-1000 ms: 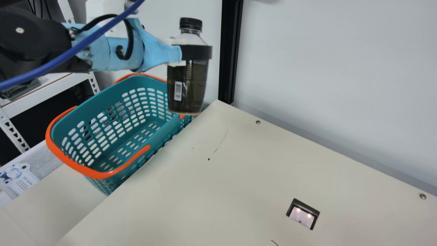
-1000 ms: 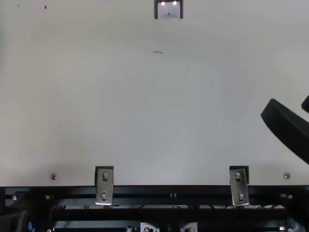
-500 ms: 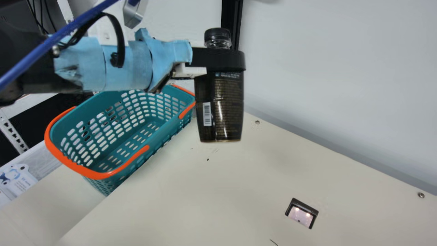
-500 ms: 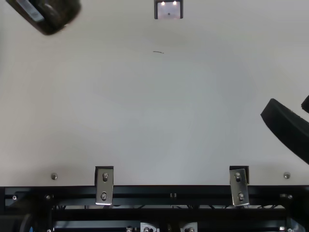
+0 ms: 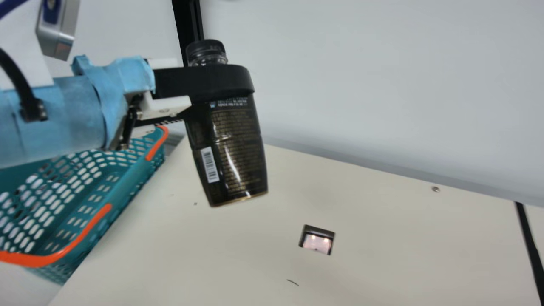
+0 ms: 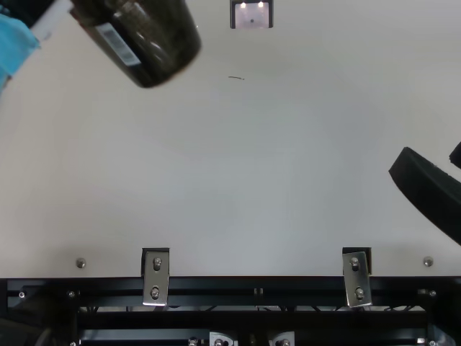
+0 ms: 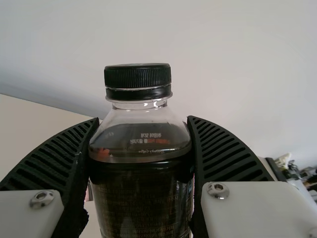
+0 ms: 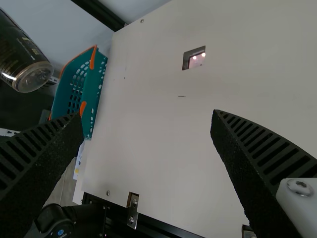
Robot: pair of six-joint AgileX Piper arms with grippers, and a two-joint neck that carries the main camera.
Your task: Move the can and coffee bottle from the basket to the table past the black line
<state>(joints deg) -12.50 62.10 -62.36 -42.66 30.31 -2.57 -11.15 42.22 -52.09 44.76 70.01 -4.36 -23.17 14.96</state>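
Out of the basket (image 5: 123, 182) at left, the bottle (image 5: 229, 148) is clamped in the left gripper (image 7: 142, 121) above the table (image 5: 382, 221), with crossing the black line (image 5: 529, 246) at right and placing to do; the right gripper's (image 8: 148, 114) fingers are apart, the can's progress unclear.

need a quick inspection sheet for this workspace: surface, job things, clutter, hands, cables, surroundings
surface: cream table with small dark marks, a lit cutout, and a black line toward the main view's right
job's things: capped bottle tilted in the air, short of the line; teal basket beside the table
clutter: blurred items beyond the table
grippers: left hand closed around the bottle; right hand open
cables: black cable along the left arm, blue one above
surroundings: pale wall, black post
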